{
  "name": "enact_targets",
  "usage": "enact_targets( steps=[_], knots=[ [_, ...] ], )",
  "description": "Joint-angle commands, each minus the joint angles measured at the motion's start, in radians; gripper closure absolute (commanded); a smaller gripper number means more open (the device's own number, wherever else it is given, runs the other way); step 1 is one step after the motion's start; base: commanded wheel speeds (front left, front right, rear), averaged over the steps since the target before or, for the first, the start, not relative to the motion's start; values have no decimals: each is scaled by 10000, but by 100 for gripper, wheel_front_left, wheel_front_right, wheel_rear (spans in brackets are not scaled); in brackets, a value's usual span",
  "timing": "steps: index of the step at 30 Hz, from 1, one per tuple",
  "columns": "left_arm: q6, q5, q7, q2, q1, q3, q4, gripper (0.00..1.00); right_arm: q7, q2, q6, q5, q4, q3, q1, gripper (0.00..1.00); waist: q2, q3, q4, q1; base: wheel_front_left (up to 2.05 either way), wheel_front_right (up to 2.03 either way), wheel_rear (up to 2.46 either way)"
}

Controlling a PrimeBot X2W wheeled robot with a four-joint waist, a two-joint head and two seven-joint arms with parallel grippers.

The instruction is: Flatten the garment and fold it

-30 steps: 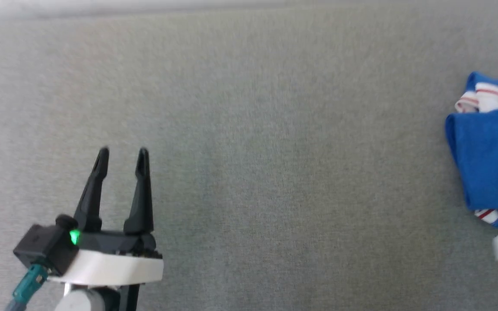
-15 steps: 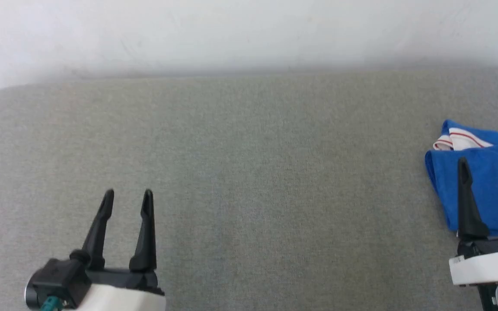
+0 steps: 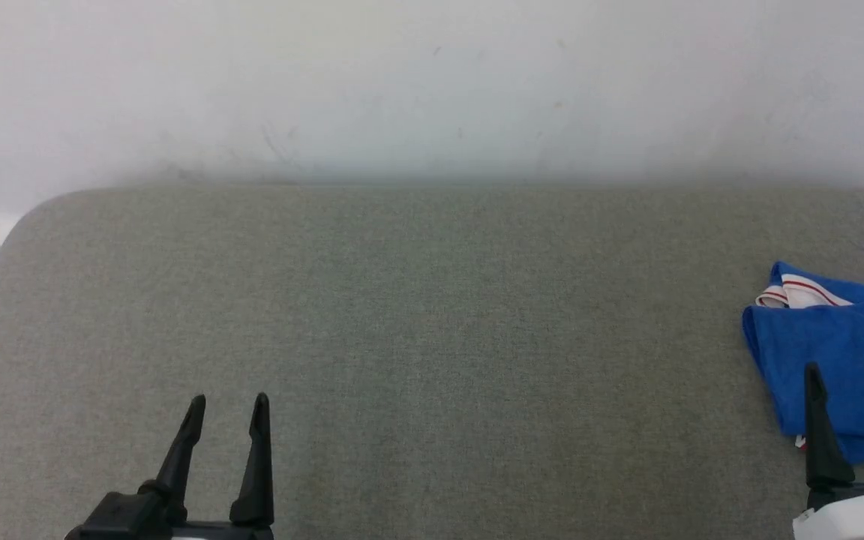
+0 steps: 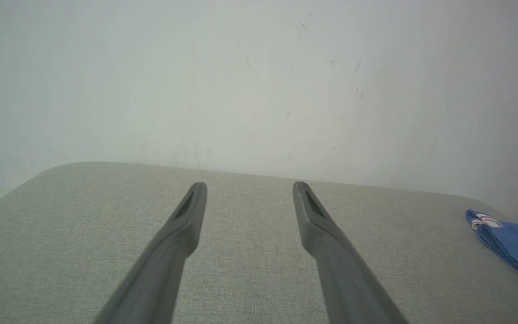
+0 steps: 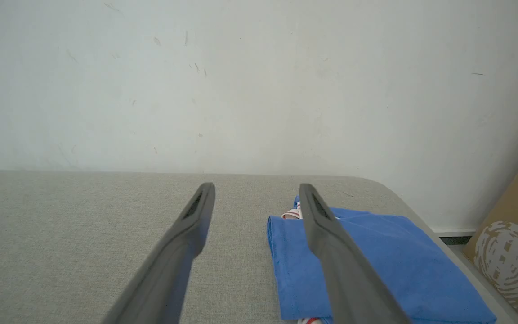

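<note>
The garment [image 3: 841, 352] is a royal-blue shirt with red-striped white trim, lying folded into a compact bundle at the right end of the grey table [image 3: 432, 315]. It also lies at the far right of the left wrist view [image 4: 515, 245] and fills the lower right of the right wrist view [image 5: 376, 265]. My right gripper [image 3: 848, 379] hovers open just in front of the bundle, its fingers overlapping the blue cloth and holding nothing. My left gripper [image 3: 228, 409] stands open and empty over bare table at the lower left, far from the garment.
A pale wall [image 3: 432, 90] rises directly behind the table's far edge. The table's far corners are rounded. Beyond the right end, a brown cardboard box [image 5: 511, 252] stands on the floor.
The head camera has tilted up, bringing the wall and the table's far edge into view. Both grippers stay open. The garment lies as before.
</note>
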Motion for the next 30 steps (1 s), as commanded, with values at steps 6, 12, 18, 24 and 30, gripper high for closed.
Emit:
enact_targets(
  steps=[6,12,18,24,30],
  knots=[
    [29,-8,-63,-25,53,-5,-45,0,-136,25,-9,67,178,44,46,0,0,130,9,2,0,0,0],
    [-77,17,-94,-28,-22,41,-50,0,-155,25,-9,89,224,63,-17,0,0,250,-62,2,0,0,0],
    [-49,7,3,-16,9,12,-42,100,-109,-4,0,65,225,31,-3,100,0,254,-73,3,0,0,0],
    [-147,189,101,-143,-72,131,54,100,-81,-4,0,30,296,118,-83,100,0,243,-107,3,0,0,0],
    [-266,408,220,-295,-169,273,169,100,-47,-3,-1,-12,381,223,-179,100,0,228,-145,3,0,0,0]
  ],
)
